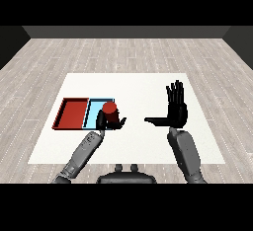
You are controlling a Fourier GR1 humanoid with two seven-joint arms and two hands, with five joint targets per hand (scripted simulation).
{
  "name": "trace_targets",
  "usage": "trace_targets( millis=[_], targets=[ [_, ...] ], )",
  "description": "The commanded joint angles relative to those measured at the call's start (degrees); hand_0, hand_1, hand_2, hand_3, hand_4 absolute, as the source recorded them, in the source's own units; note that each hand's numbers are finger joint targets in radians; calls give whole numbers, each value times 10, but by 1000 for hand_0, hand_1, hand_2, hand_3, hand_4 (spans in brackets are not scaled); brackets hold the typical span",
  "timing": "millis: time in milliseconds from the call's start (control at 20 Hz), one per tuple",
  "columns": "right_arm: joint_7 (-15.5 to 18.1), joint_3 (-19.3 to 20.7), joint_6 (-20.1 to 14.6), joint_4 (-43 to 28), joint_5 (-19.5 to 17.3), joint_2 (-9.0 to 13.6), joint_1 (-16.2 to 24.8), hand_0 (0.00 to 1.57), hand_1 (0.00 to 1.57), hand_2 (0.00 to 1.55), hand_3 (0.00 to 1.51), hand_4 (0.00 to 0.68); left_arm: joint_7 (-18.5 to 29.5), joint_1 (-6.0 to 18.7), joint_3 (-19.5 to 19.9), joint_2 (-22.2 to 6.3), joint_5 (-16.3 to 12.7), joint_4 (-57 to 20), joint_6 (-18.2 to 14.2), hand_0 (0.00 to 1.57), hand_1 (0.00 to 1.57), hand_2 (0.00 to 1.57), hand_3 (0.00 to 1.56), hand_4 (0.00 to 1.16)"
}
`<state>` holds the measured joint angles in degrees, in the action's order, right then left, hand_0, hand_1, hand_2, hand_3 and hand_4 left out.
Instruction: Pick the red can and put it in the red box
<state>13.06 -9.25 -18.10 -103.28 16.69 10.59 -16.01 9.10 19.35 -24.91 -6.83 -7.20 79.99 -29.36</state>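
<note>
The red can (109, 109) stands upright in my left hand (109, 122), whose fingers curl round its lower part. Can and hand sit over the near right part of the light blue tray (95, 107). The red tray (73, 113) lies just left of the blue one with nothing in it. My right hand (176, 112) is open, raised at the right of the table, fingers straight up and thumb pointing left, well apart from the can.
The two trays lie side by side on the left half of the white table (138, 89). Grey wooden floor surrounds the table.
</note>
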Motion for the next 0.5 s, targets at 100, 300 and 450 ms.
trace_targets(
  millis=[100, 300, 450],
  targets=[
    [20, 48, 41, 51, 22, 15, 34, 0, 0, 0, 0, 0, -17, -24, 46, -70, 24, 51, 15, 1571, 1571, 1561, 1461, 1111],
    [38, 58, 65, 31, 5, 55, 129, 0, 0, 0, 0, 0, -53, 21, 94, -107, 21, 22, 32, 1571, 1571, 1552, 1420, 1119],
    [96, 47, 78, 82, -2, 19, 158, 0, 0, 0, 0, 0, -78, 31, 96, -122, 65, 15, 13, 1571, 1571, 1550, 1416, 1135]
  ],
)
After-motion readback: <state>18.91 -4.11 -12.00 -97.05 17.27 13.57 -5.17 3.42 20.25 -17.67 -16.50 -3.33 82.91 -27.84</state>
